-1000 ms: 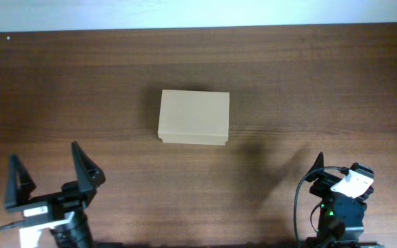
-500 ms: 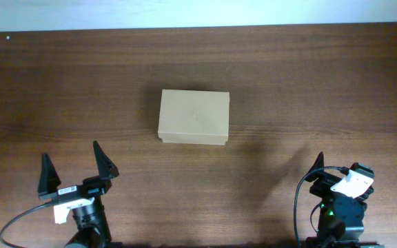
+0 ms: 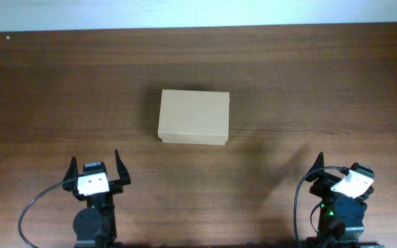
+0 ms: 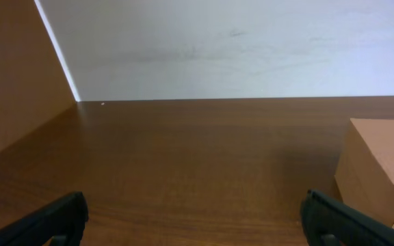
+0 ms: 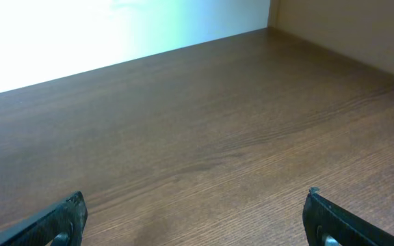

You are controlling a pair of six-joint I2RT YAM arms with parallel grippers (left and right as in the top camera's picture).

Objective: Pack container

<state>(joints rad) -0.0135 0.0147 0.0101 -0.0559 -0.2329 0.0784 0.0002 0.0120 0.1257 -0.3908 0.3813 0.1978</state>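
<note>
Dark wood-grain table point(image 3: 47, 83) fills the shot. On it sits the container point(image 3: 194, 117), flap lid down, its faces plain tan. It lies ahead of the left gripper point(image 3: 94, 165) and out past its right-hand finger; the left wrist view catches a box corner just beyond that fingertip point(image 4: 334, 219). Those fingers are spread wide, with only bare table between them. The right gripper point(image 5: 197, 225) has the box well ahead and far to the left of its fingers, which also stand wide apart over bare wood.
</note>
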